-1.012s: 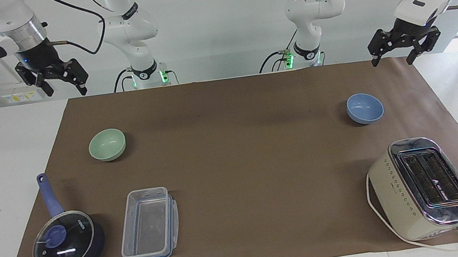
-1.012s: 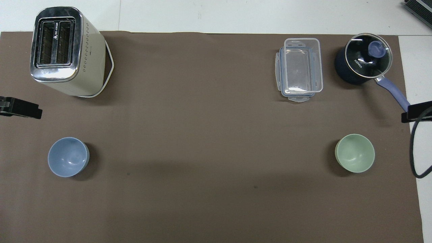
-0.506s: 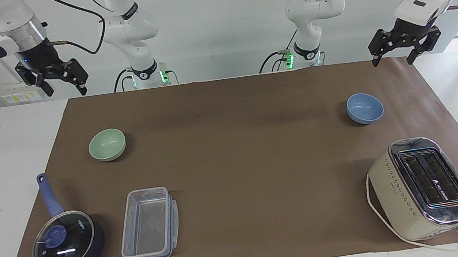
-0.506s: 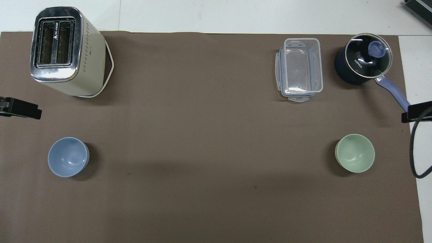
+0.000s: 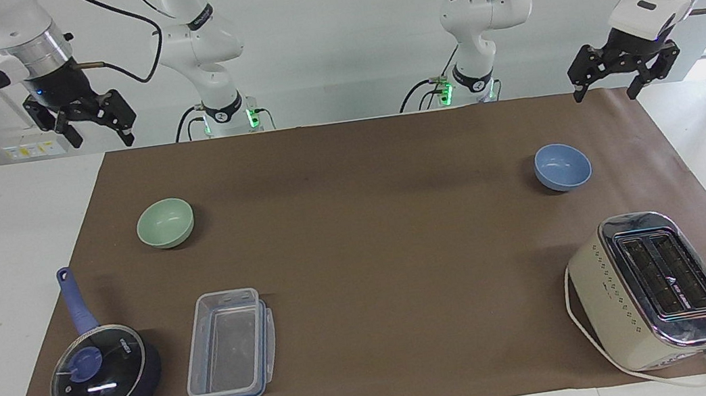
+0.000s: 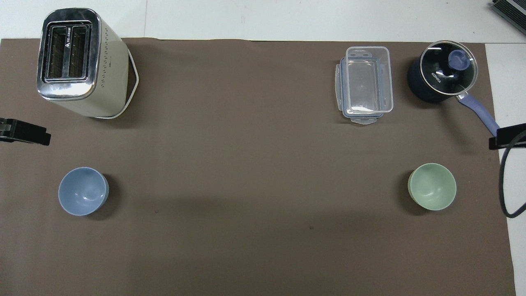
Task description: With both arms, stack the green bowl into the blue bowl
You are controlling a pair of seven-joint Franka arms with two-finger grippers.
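The green bowl (image 5: pixel 165 222) (image 6: pixel 432 186) stands upright and empty on the brown mat toward the right arm's end. The blue bowl (image 5: pixel 562 166) (image 6: pixel 83 190) stands upright and empty toward the left arm's end, level with the green one. My right gripper (image 5: pixel 103 142) hangs open high above the table's edge at its own end, well clear of the green bowl. My left gripper (image 5: pixel 604 95) hangs open high at the other end, clear of the blue bowl. In the overhead view only a tip of the left gripper (image 6: pixel 24 135) and of the right gripper (image 6: pixel 507 139) shows.
Farther from the robots than the green bowl stand a dark-blue lidded saucepan (image 5: pixel 105 372) and a clear plastic container (image 5: pixel 230 350). A cream toaster (image 5: pixel 653 288) with a white cord stands farther out than the blue bowl. The brown mat (image 5: pixel 368 257) lies bare between the bowls.
The right arm's wrist has stayed where it was. Both bowls and the left arm have stayed where they were.
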